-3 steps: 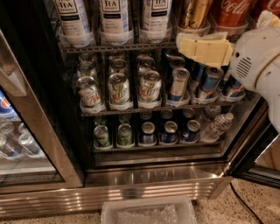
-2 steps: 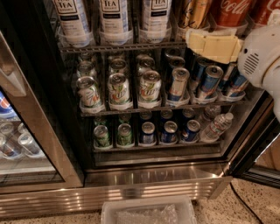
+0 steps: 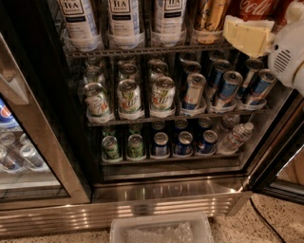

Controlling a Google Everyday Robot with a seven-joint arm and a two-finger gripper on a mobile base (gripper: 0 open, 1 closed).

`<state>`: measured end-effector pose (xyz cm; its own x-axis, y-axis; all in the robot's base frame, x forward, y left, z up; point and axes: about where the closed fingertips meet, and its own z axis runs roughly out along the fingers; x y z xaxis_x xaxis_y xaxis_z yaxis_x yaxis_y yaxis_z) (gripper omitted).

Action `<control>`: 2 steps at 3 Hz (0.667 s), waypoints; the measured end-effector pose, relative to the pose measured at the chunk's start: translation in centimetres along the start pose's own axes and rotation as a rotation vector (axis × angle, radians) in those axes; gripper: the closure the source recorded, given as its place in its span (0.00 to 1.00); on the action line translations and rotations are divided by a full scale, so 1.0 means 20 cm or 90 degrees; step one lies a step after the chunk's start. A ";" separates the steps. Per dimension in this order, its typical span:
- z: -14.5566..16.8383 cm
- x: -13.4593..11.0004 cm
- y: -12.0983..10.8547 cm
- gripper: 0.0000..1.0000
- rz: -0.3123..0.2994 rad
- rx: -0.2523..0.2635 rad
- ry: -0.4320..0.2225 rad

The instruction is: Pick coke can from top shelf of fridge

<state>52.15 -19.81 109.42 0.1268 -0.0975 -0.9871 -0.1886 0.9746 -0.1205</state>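
The open fridge fills the view. Its top shelf is a grey wire rack with clear plastic holders. A red coke can stands at the shelf's right end, cut off by the top edge. A gold-and-black can stands just left of it. My gripper, cream-coloured on a white arm, is at the top right. It sits right in front of the coke can's lower part and hides it.
Tea bottles fill the left of the top shelf. Whitish cans and blue-silver cans stand on the middle rack. More cans and a water bottle sit on the lowest rack. A Pepsi cooler stands left, a clear bin on the floor.
My gripper and arm have moved up and to the right, from in front of the middle rack's blue-silver cans to the front of the coke can.
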 end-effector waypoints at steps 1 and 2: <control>0.06 0.01 -0.01 0.24 -0.004 -0.003 -0.005; 0.11 0.03 -0.02 0.21 -0.008 0.000 -0.006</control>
<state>54.55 -19.90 109.05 0.1378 -0.1082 -0.9845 -0.1868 0.9733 -0.1331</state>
